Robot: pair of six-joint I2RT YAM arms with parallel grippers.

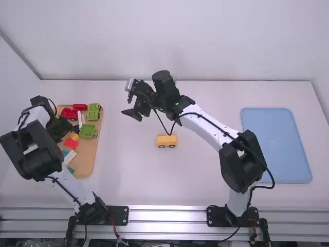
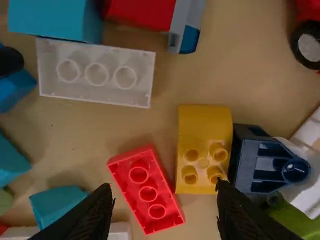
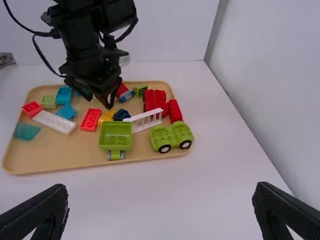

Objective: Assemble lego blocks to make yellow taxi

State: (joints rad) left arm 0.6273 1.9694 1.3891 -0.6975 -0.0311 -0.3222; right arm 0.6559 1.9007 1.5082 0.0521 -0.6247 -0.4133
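Yellow car (image 1: 166,139) stands well apart from tray edge (image 1: 94,154).

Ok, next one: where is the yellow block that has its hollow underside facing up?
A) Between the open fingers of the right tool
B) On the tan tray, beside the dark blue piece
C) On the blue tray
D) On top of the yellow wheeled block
B: the yellow block lies on the tan tray, right beside the dark blue piece.

Cannot make out any text, label, brand, number or sign on anything in these views.
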